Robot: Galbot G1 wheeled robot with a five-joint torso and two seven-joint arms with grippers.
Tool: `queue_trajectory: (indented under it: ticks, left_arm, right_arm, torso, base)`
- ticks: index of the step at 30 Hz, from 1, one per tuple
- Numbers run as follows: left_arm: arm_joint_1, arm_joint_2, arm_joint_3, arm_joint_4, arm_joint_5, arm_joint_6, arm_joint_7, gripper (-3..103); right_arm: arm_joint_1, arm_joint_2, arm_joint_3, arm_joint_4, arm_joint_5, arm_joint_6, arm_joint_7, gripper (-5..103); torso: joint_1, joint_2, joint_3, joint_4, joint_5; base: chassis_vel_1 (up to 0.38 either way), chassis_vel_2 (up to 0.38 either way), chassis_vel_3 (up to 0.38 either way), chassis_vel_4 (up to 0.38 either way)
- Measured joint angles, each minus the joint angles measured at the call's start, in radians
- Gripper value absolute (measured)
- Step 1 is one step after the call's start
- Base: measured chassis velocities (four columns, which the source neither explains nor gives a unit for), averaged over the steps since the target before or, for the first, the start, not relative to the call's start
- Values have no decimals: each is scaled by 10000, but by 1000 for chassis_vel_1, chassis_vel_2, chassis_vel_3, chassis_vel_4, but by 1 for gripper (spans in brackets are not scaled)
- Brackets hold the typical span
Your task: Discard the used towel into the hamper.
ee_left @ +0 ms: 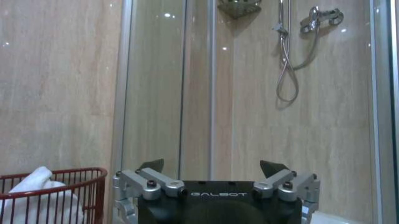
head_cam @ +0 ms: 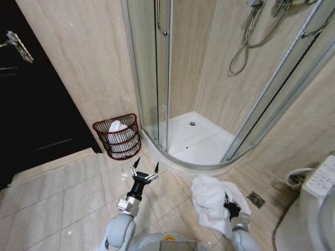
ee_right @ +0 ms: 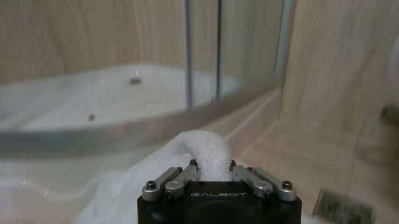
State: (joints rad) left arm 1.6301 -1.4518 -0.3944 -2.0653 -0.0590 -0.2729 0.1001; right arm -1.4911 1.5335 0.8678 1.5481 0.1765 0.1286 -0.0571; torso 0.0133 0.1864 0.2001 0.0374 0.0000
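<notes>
Head view: the hamper (head_cam: 118,136) stands far left against the wall, the left hand (head_cam: 144,168) near it, fingers apart. Left wrist view: same hamper (ee_left: 53,196). Right wrist view: the right hand (ee_right: 212,169) is clamped on the white towel (ee_right: 203,149)

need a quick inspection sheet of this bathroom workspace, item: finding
surface: beige tiled floor, floor drain near the toilet
job's things: white towel hanging from the right gripper; hamper by the wall, white cloth already inside
clutter: nothing seen
grippers: left gripper open, held low toward the hamper, holding nothing; right gripper shut on the towel
cables: shower hose on the wall
surroundings: glass shower enclosure, dark door, toilet
</notes>
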Motion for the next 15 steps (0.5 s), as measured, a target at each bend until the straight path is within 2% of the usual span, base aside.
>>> queue_trajectory:
  ticks: [6, 9, 15]
  left_arm:
    - [11, -26, 74, 24, 0, -39, 0, 100]
    - [46, -45, 103, 35, 4, -87, 0, 100]
    - [55, -35, 86, 35, -55, -109, 0, 100]
  right_arm:
    - [-520, 122, 208, 1473, -441, 277, 204, 15]
    - [-887, 221, 344, 2768, -676, 323, 272, 15]
    - [-1242, 377, 419, 4894, -708, -142, 405, 15]
  torso:
    - [0, 1, 0, -1, 0]
    - [0, 1, 0, -2, -1]
    - [0, 2, 0, -1, 1]
  base:
    - [0, 0, 0, 0]
    - [0, 0, 0, 0]
    - [0, 0, 0, 0]
